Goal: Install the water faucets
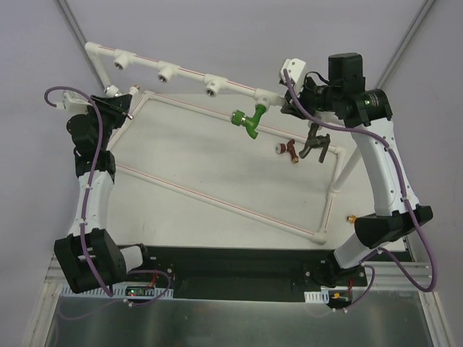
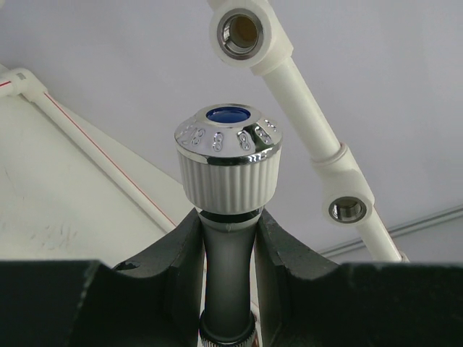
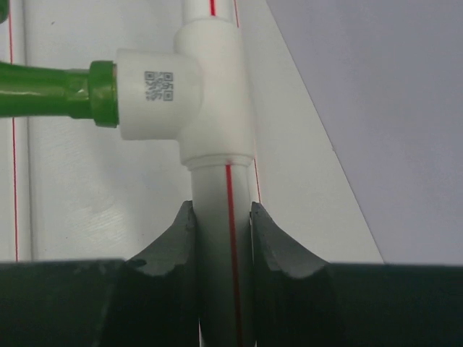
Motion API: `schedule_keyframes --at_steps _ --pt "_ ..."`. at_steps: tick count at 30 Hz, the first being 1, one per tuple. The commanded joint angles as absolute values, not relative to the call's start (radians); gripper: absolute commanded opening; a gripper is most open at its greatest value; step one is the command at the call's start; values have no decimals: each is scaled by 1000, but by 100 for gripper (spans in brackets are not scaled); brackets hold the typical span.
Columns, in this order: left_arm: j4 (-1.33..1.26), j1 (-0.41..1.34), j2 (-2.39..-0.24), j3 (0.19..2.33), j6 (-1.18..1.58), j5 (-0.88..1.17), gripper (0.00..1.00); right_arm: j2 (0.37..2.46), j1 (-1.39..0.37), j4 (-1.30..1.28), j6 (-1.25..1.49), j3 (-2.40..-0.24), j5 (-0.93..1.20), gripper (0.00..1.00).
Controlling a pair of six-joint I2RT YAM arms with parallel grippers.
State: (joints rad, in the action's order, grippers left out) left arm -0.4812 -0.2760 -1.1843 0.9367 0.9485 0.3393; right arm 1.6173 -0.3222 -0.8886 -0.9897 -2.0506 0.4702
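Green faucet [image 1: 248, 123] seated in one tee [image 1: 262, 96]; left gripper [image 2: 228, 220] clamps a white-capped faucet [image 2: 228, 163], right gripper [image 3: 221, 217] clamps the pipe [image 3: 217, 191]; three sockets [image 1: 166, 72] empty.

On the left wrist camera the grey faucet [image 2: 228, 267] runs off the bottom edge between the left fingers [image 2: 177, 267], so I get no sight of its spout. The marks round its chrome cap [image 2: 228, 137] are too blurred for me to read. On the right wrist camera the green faucet [image 3: 43, 90] is cut by the left edge, and the pipe [image 3: 217, 195] vanishes between the right fingers [image 3: 282, 253]. The code [image 3: 155, 85] on the tee [image 3: 213, 58] is too small. From the top, both sets of fingers are lost under the dark wrists, and I cannot identify an orange speck [image 1: 350, 217].
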Motion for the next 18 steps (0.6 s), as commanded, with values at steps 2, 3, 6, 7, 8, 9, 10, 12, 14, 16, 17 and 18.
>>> schedule_keyframes --at_steps 2,3,6,7,8,9,10,12,14,16,17,18 --pt "-723 -275 -1216 973 1084 316 0 1503 -314 -897 -940 -1997 342 2" --pt "-760 -276 -1224 956 1107 308 0 1494 -314 -884 -937 -1973 342 2" --pt "-865 -282 -1256 942 1163 285 0 1468 -314 -852 -927 -1928 345 2" --pt "-879 -285 -1272 940 1170 282 0 1463 -313 -842 -920 -1921 345 2" --pt "-890 -296 -1279 945 1183 285 0 1451 -313 -835 -919 -1908 344 2" --pt "-891 -304 -1285 959 1189 293 0 1450 -310 -821 -919 -1899 345 2" --pt "-893 -308 -1301 965 1196 298 0 1444 -307 -815 -920 -1882 345 2" --pt "-903 -325 -1313 980 1213 316 0 1437 -305 -805 -922 -1873 348 2" --pt "-908 -334 -1328 986 1221 322 0 1430 -302 -799 -922 -1861 356 2" --pt "-919 -342 -1339 989 1226 333 0 1427 -301 -793 -923 -1853 365 2" --pt "-926 -344 -1345 991 1233 339 0 1425 -299 -792 -923 -1853 370 2" --pt "-928 -347 -1356 997 1236 345 0 1424 -299 -792 -923 -1850 368 2"
